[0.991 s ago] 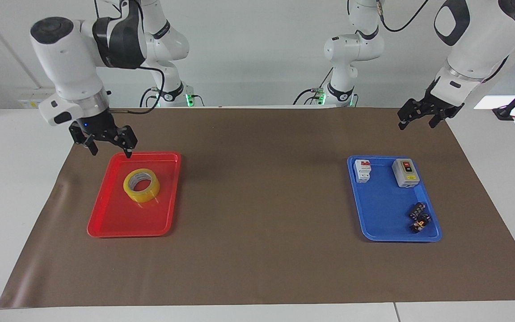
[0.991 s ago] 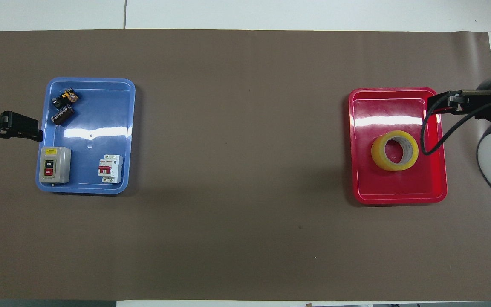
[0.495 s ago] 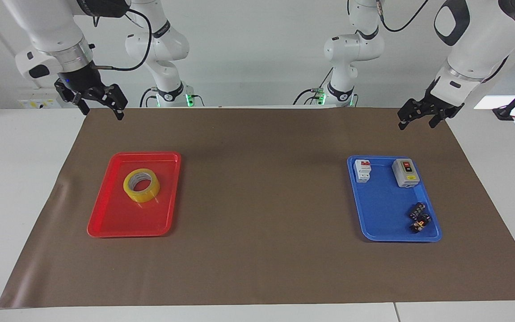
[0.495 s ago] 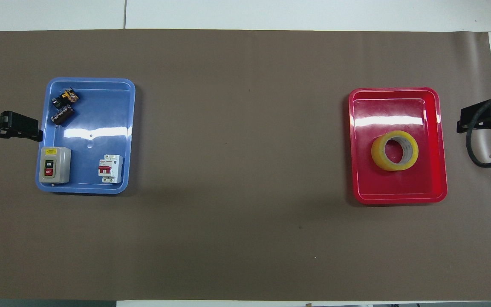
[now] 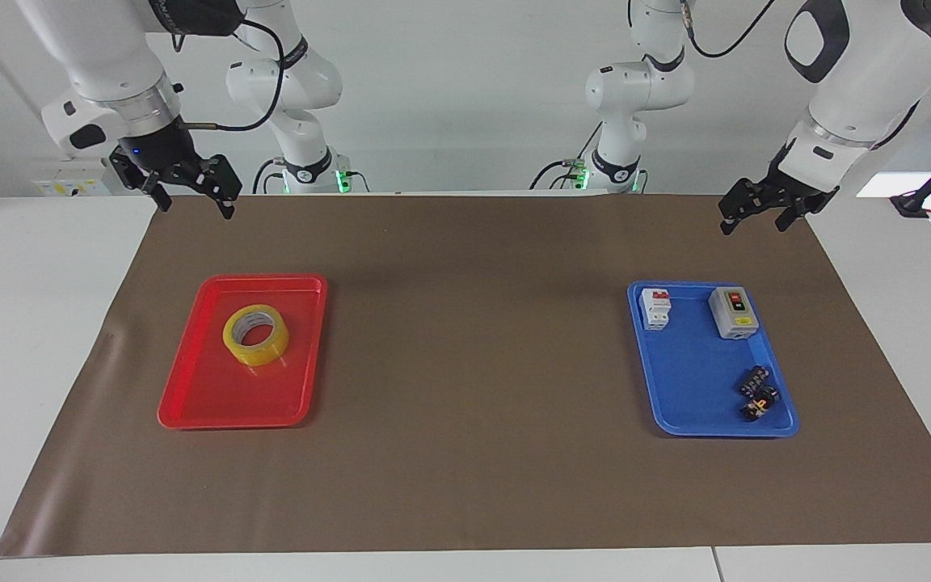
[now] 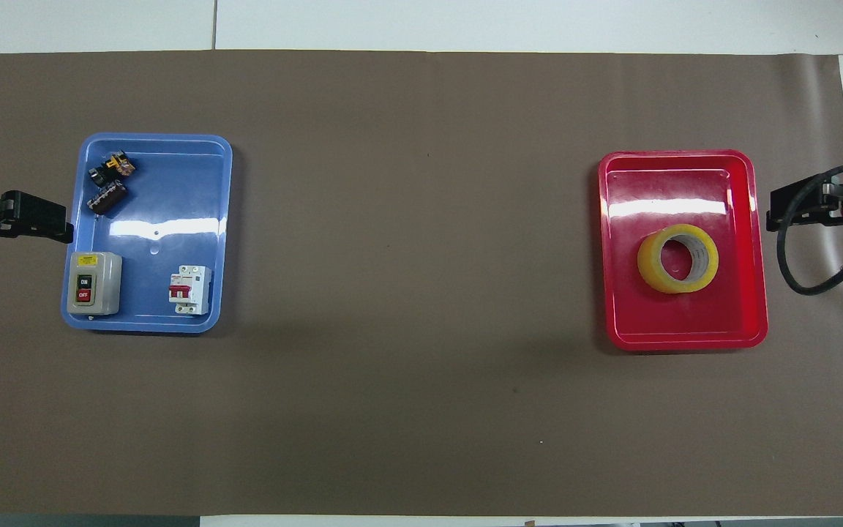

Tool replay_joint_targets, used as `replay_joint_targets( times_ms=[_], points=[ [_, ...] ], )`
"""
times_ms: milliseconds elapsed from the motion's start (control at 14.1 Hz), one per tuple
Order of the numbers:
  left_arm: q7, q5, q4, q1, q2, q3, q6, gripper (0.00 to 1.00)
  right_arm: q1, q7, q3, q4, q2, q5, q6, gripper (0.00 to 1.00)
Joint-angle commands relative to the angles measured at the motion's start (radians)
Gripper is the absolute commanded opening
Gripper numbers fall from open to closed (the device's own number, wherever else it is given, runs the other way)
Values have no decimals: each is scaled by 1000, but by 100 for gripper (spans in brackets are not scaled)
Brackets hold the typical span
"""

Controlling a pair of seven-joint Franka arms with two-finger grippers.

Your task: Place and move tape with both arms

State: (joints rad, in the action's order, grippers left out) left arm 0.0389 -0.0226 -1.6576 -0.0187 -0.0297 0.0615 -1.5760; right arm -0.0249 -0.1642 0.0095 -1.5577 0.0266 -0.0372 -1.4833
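The tape (image 5: 255, 335) lies flat in the red tray (image 5: 215, 400) on the desk (image 5: 473, 485) while the right hand (image 5: 188, 194), fingers spread and empty, hangs above the brown mat's edge and the left hand (image 5: 748, 214) likewise waits, open.

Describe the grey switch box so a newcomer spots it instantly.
Find the blue tray at the left arm's end of the brown mat. The grey switch box lies in the tray's corner nearest the robots, beside a white breaker. Only it has ON and OFF buttons.
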Motion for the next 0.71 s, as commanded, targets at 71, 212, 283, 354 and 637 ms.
replay_joint_targets(
  times_ms=[71,212,283,354,637],
  points=[
    [-10,-13,-30,-3,-29,-5,-4,100,6,31,7,28,-10,-12,23,100],
    [-8,-13,-30,-3,-29,-5,-4,100,6,34,7,27,-10,-12,23,100],
    [-8,-13,-30,-3,-29,-5,-4,100,6,35,7,27,-10,-12,24,100],
    [-8,-13,-30,-3,-29,-5,-4,100,6,37,7,27,-10,-12,26,100],
    [-8,-13,-30,-3,-29,-5,-4,100,6,37,7,24,-8,-12,23,100]
  ],
)
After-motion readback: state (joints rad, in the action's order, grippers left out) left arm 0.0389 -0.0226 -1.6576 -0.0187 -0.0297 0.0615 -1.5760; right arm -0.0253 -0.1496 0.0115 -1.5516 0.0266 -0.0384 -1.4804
